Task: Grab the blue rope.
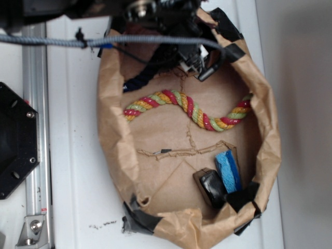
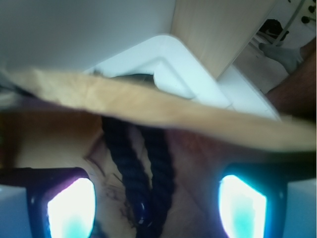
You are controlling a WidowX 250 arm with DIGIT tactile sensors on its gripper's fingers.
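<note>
blue rope (image 2: 148, 173) is lying in two dark twisted strands on the brown floor of the paper-lined basket (image 1: 111, 124), running from about 12 o'clock down to 6 o'clock in the wrist view, directly between the two glowing fingertips (image 2: 72, 206). in the exterior view only a short dark length of it (image 1: 137, 80) is showing at about 11 o'clock of the basket interior, just under the arm; the rest is hidden by the arm.

gripper (image 2: 156, 206) is sitting with its jaws spread wide, one pad at 8 o'clock and the other at 4 o'clock of the wrist view, not closing on anything; whether the pads are touching the floor cannot be told. in the exterior view it is hanging at 12 o'clock over the basket.

multicoloured rope (image 1: 187, 110) is snaking across the middle of the basket from 9 o'clock to 3 o'clock, apart from the dark rope. light-blue sponge (image 1: 228, 171) is resting at 5 o'clock, touching a black block (image 1: 211, 188) beside it.
</note>
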